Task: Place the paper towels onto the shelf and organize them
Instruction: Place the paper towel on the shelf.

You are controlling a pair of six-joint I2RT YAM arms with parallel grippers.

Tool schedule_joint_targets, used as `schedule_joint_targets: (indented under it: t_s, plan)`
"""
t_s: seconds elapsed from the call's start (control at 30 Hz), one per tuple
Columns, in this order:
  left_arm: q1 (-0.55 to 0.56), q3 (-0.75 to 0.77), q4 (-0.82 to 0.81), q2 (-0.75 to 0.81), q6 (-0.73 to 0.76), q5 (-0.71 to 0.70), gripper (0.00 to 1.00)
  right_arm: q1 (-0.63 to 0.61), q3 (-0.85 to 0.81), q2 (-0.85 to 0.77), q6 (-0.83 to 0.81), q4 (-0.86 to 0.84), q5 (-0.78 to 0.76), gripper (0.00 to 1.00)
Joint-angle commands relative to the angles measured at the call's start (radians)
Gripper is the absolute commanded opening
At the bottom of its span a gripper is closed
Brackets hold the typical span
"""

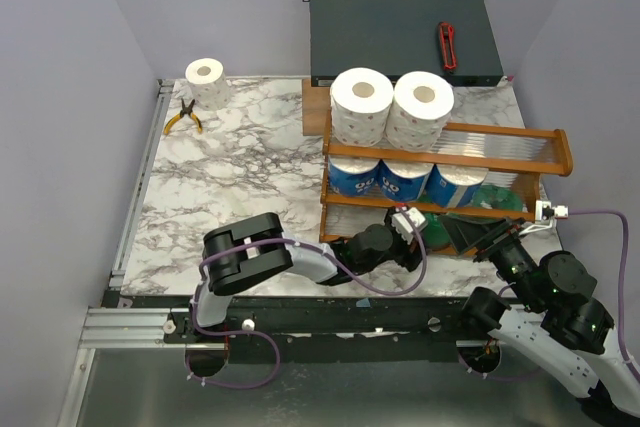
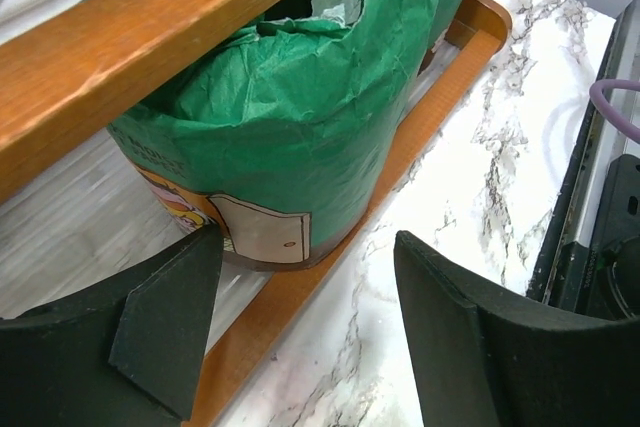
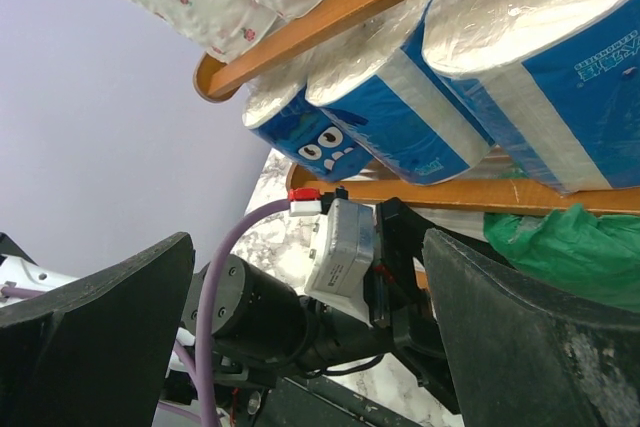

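Left wrist view: a green-wrapped paper towel roll (image 2: 280, 117) stands on the lowest tier of the orange-brown wooden shelf (image 2: 130, 37), its pale label (image 2: 262, 232) too blurred to read. The left arm (image 1: 320, 262) stretches low across the marble counter (image 2: 470, 177). The black left fingers (image 2: 150, 332) are spread, with the roll just ahead of their gap. Right wrist view: blue-wrapped rolls (image 3: 400, 137) on the middle tier show a cartoon face (image 3: 330, 147) and unreadable lettering. The right fingers (image 3: 100, 317) are spread wide, gripping nothing. A bare white roll (image 1: 207, 80) stands at the counter's far left corner.
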State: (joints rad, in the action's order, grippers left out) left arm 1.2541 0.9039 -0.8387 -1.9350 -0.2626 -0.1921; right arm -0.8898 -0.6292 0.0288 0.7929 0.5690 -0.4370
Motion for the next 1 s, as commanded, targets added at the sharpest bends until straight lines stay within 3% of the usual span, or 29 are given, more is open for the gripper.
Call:
schedule_joint_targets:
  t_s: [0.0, 0.4, 0.83, 0.97]
  plan:
    - [-0.027, 0.067, 0.067, -0.044, -0.004, 0.022, 0.69, -0.002, 0.011, -0.015, -0.01, -0.024, 0.011, 1.0]
    - [-0.039, 0.139, 0.148, -0.078, -0.02, 0.026, 0.67, -0.001, 0.015, -0.015, -0.012, -0.029, 0.015, 1.0]
    - [-0.033, -0.099, -0.108, 0.072, -0.026, 0.016, 0.73, -0.003, 0.016, -0.015, -0.018, -0.034, 0.019, 1.0]
    - [-0.022, -0.15, -0.201, 0.087, -0.01, 0.072, 0.61, -0.003, 0.017, -0.015, -0.018, -0.032, 0.02, 1.0]
